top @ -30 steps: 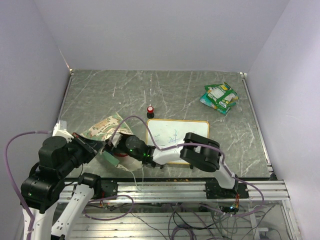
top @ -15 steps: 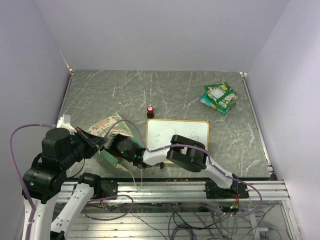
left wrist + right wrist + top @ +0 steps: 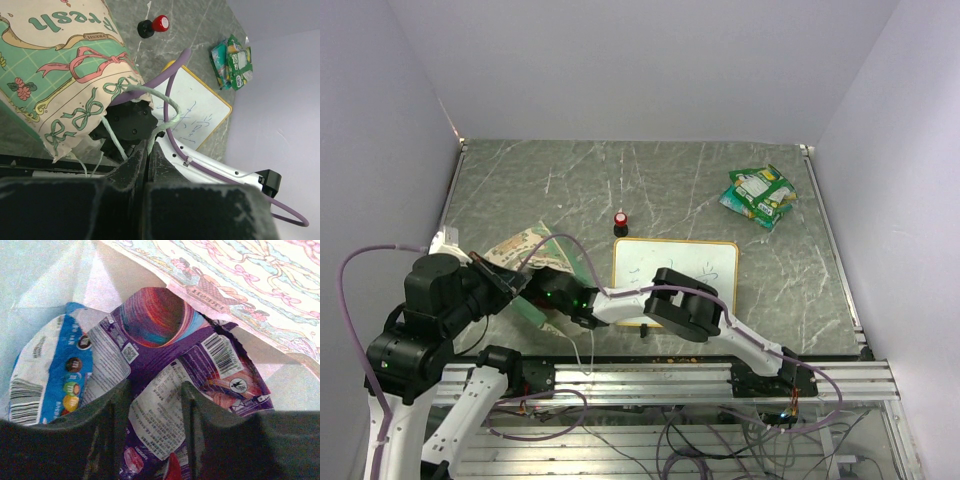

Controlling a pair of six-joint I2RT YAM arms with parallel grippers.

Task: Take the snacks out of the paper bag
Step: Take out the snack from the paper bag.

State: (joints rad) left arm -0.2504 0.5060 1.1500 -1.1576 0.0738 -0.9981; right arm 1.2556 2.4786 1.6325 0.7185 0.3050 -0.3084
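The paper bag [image 3: 532, 250] lies on its side at the near left, mouth toward the arms. My left gripper [image 3: 146, 148] is shut on a pale string handle [image 3: 167, 117] at the bag's mouth and holds it up; the bag's printed side [image 3: 65, 75] fills the upper left of that view. My right gripper [image 3: 552, 291] reaches inside the bag. In the right wrist view its fingers [image 3: 107, 415] are open and straddle a purple-and-white snack packet [image 3: 160, 405] lying inside the bag. A blue-and-white packet [image 3: 50, 375] lies left of it. Green snack packets [image 3: 758, 196] lie at the far right.
A wood-framed whiteboard [image 3: 676, 268] lies in front of the right arm's base, partly under the arm. A small red-topped black knob [image 3: 620, 221] stands just behind it. The right arm's purple cable [image 3: 172, 80] loops over the bag mouth.
My right gripper has moved left, deeper into the bag. The left gripper and the bag mouth have shifted slightly back.
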